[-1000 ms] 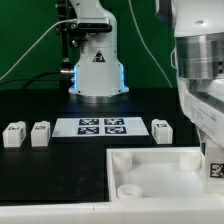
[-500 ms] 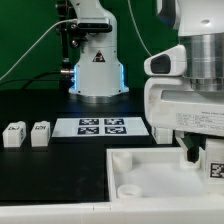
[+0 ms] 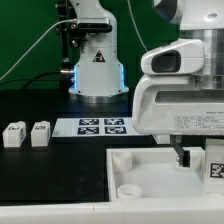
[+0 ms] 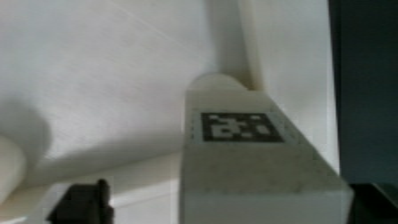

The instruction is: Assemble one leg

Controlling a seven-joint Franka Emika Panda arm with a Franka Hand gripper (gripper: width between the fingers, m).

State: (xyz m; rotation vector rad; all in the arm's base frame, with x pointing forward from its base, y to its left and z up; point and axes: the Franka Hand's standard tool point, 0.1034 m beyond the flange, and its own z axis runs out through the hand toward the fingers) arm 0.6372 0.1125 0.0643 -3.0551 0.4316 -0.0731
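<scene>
We straddle the leg [image 4: 249,150] with our gripper [image 3: 193,157], fingers open around it, though they're mostly hidden. It stands on the white tray part [image 3: 140,170] at four o'clock, tag outward, probably lined up for seating.

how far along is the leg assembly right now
Early to middle. Done: the tool is down over the white tray. Not yet in hand: the wrist view shows the leg between the fingers, which are open. Left: seating the leg; two small cubes sit aside.
</scene>
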